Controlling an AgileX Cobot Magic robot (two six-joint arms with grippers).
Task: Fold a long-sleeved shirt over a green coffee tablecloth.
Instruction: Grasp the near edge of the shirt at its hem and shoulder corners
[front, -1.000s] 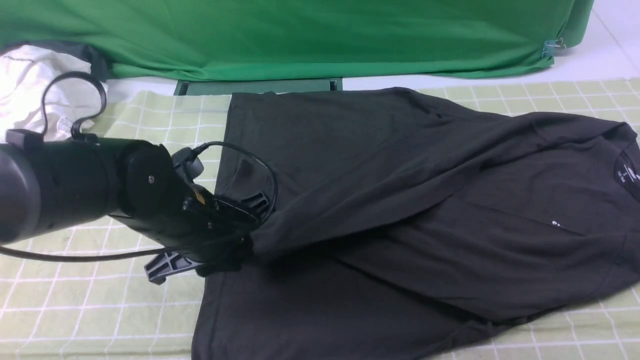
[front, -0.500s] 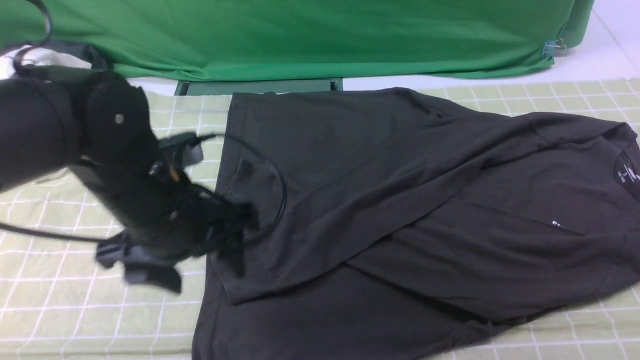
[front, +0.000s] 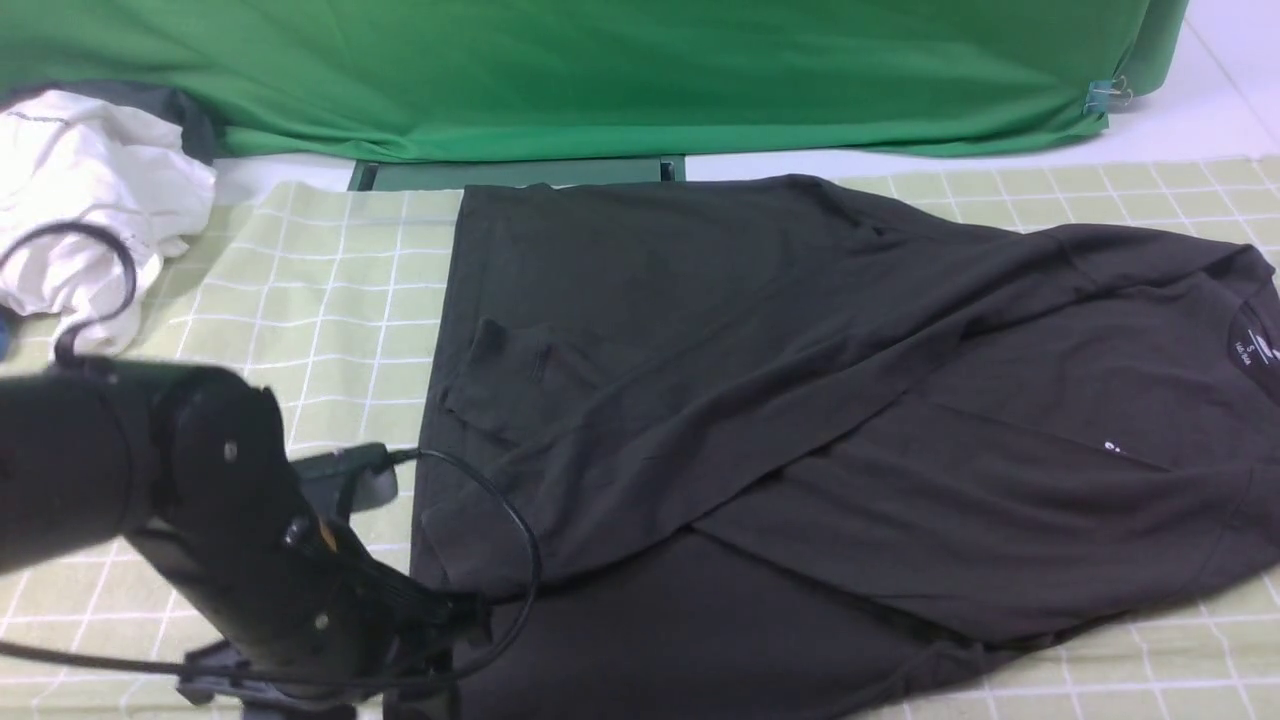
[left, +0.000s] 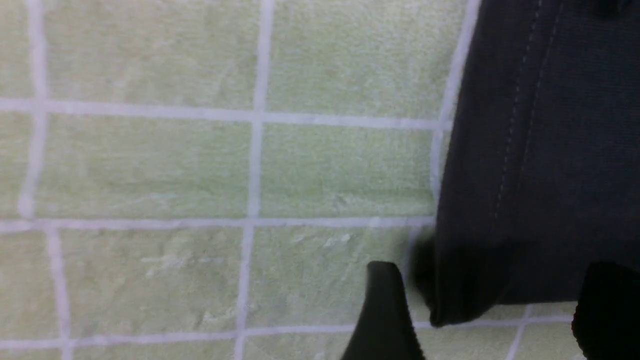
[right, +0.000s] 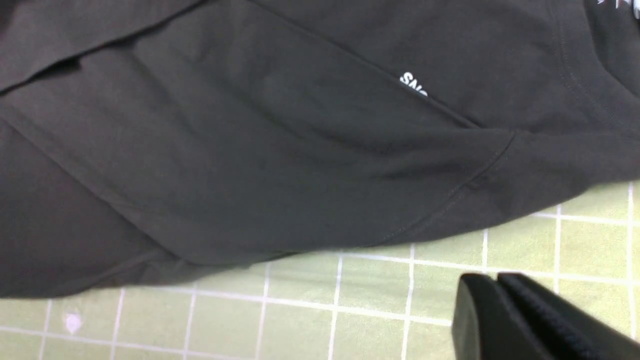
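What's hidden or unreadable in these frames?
Print on shirt: right wrist view, a fold hides all but the first letters.
Neck label: front view, cut by right edge, text too small.
Left fingers: front view, lost behind arm.
Right fingers: outside front view.

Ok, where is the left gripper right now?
Low on the left of the front view, the left gripper sits at the black shirt's left edge over the checked tablecloth, fingers open.
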